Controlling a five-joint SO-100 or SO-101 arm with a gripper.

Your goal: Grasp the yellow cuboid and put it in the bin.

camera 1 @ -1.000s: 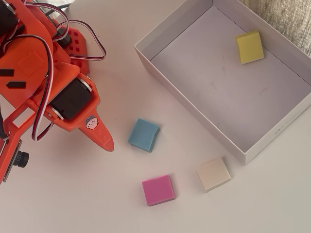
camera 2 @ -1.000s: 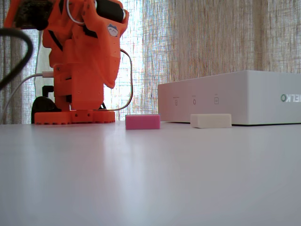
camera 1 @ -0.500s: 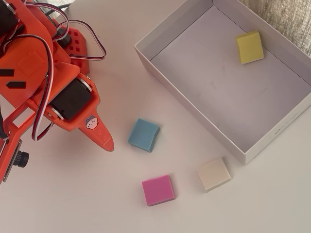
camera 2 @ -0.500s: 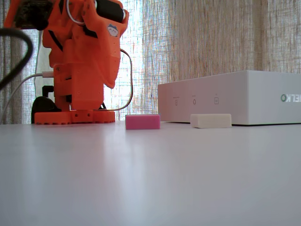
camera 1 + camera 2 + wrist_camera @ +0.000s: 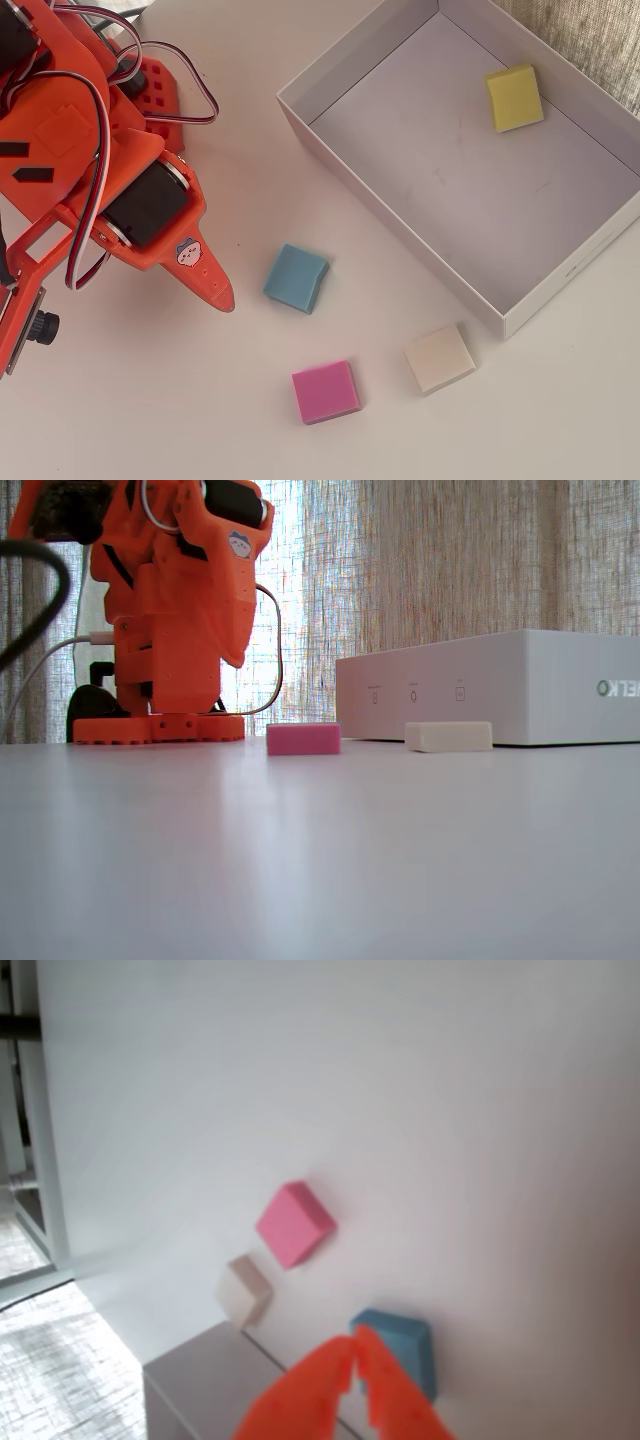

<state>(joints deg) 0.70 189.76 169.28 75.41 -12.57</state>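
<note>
Nothing is shifting since a second ago: yellow block is lying in the box by the middle of the far wall, gripper is sitting pinched together, empty, so the task looks complete.

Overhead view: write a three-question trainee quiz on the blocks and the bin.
1. True or false: the yellow cuboid lies inside the bin.
2. How many blocks lie on the table outside it?
3. Which block is nearest the fingers in the wrist view? A pink block B blue block C cream block

Key: 1 true. 2 three. 3 B; the gripper looks shut and empty.
</note>
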